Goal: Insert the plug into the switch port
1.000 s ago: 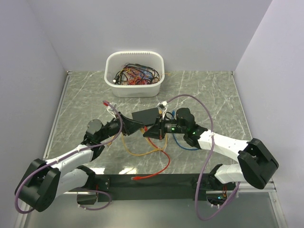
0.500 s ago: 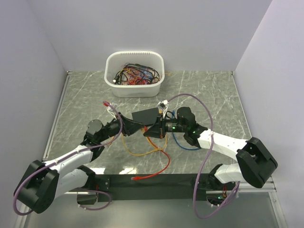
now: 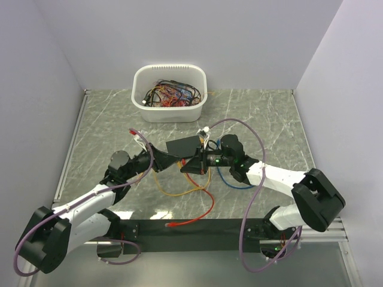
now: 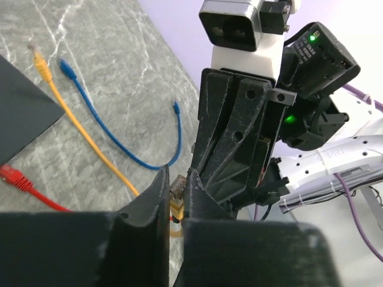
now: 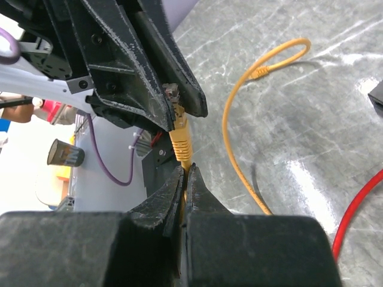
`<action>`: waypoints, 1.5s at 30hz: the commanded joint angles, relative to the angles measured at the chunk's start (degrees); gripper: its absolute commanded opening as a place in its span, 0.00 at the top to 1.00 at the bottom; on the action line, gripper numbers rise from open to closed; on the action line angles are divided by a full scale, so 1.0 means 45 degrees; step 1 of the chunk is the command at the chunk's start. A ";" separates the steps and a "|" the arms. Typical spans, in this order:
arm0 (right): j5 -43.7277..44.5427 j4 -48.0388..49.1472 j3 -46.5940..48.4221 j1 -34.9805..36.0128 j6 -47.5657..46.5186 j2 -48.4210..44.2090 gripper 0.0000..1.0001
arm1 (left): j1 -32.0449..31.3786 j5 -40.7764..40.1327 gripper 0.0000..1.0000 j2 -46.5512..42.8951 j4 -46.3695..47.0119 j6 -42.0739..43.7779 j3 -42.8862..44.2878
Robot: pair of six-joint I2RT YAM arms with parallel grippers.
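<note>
The plug, clear with a yellow boot, is held in the air between my two grippers, just in front of the flat black switch box. My left gripper is shut on the plug's head from both sides. My right gripper is shut on the yellow cable just behind the boot. In the top view the left gripper and the right gripper meet tip to tip. The switch port itself does not show; only the box's top and one corner are visible.
A white tub of tangled cables stands at the back. Loose on the marble lie a yellow cable, a red cable and a blue cable. A black rail runs along the near edge.
My left gripper's fingers have closed in onto the plug's head. The right gripper has kept its hold on the cable, and both arms have barely shifted.
</note>
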 commanded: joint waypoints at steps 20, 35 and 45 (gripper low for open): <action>0.8205 -0.7529 0.3051 0.1656 -0.3306 -0.2284 0.50 | -0.0177 -0.4096 1.00 -0.1322 -0.5137 -0.2380 0.1053; 1.0415 -0.7979 0.4888 0.3731 -0.4050 0.0274 0.52 | -0.0471 -0.4526 1.00 -0.0736 -0.5410 -0.2615 0.1327; 1.1408 -0.8408 0.5806 0.4239 -0.3952 0.1426 0.54 | -0.0510 -0.4467 0.99 -0.0443 -0.5059 -0.2654 0.1209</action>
